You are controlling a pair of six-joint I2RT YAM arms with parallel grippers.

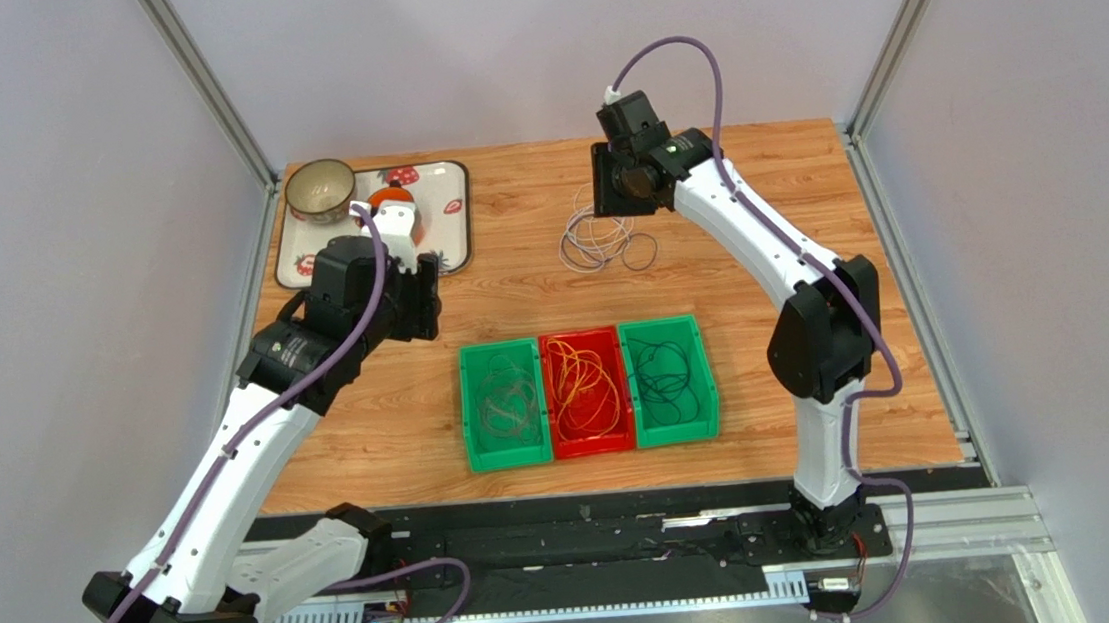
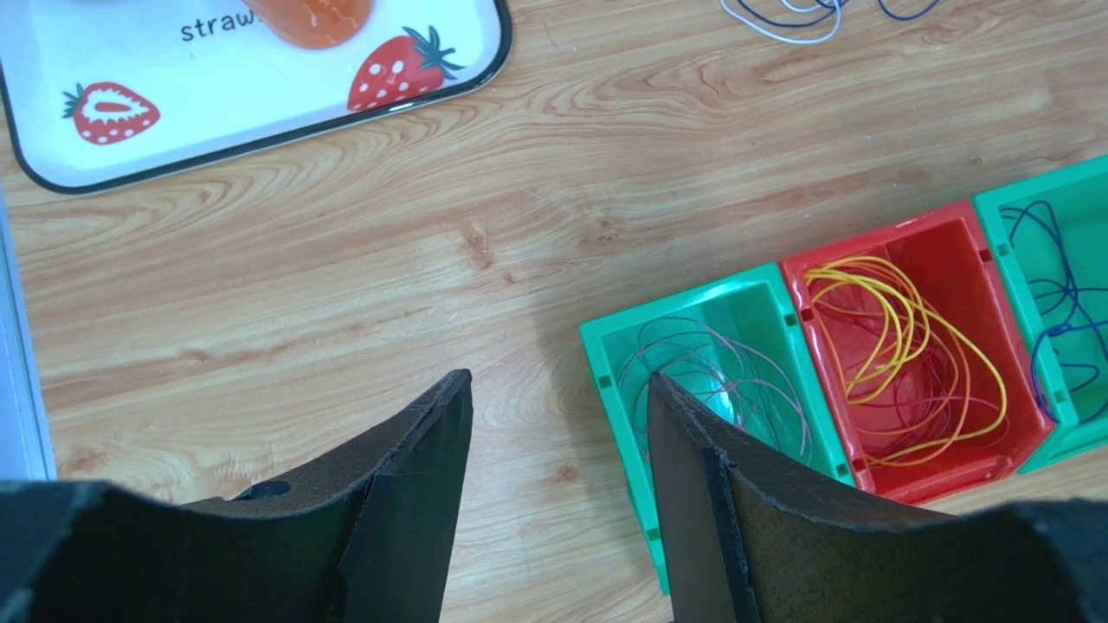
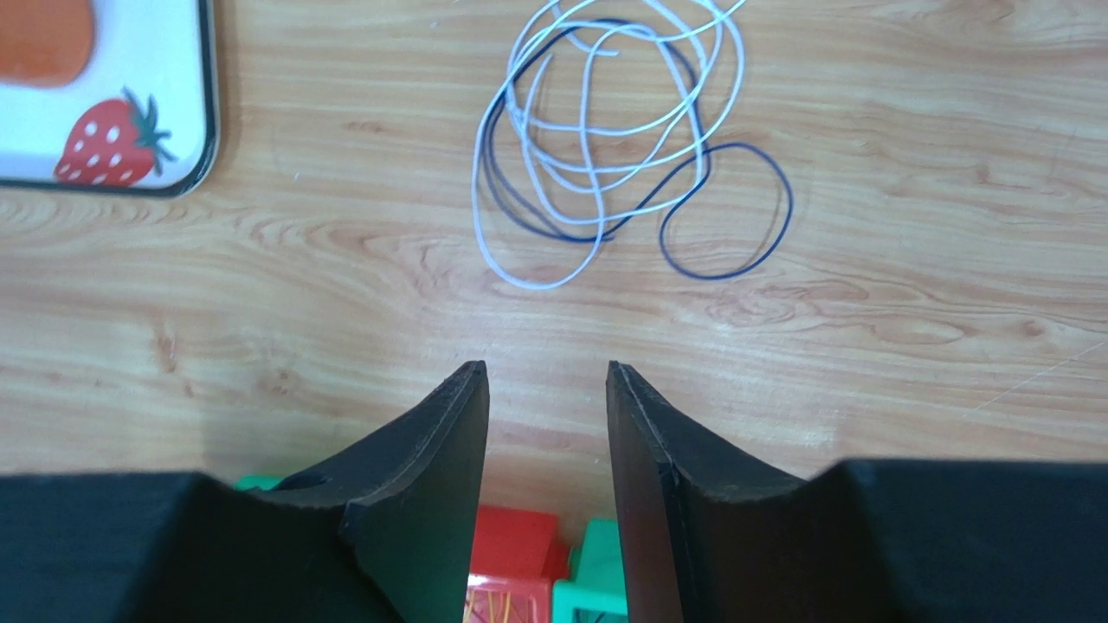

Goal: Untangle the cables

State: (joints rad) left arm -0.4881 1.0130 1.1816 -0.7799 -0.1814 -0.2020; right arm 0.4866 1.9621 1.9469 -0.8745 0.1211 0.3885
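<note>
Wood-grain table (image 1: 770, 171) boards fill all three views, with plain grey walls behind. The only writing in sight is on the white tray (image 2: 260, 78) at the far left: black letters reading "straw" (image 2: 221, 26), partly covered by the orange object there, among printed red strawberries. An orange object (image 2: 312, 16) sits on that tray, too cropped to name, and a bowl (image 1: 320, 191) stands at its far left corner. The left gripper (image 2: 557, 383) hangs over bare wood with its fingers (image 2: 429, 454) spread apart, nothing between them and nothing touched; the left green bin (image 2: 611, 390) lies just beside its right finger. The right gripper (image 3: 546, 370) also has its fingers (image 3: 449, 441) parted and empty, above bare wood near the loose cables (image 3: 588, 143). These are a small tangle of white and dark loops lying flat on the far side of the table. Other cables lie sorted in the row of three bins: grey-purple cables (image 2: 709, 370) in the left green bin, yellow-orange cables (image 2: 910, 351) in the red bin (image 2: 936, 234), and dark blue cables (image 2: 1060, 299) in the right green bin (image 2: 1002, 247).
</note>
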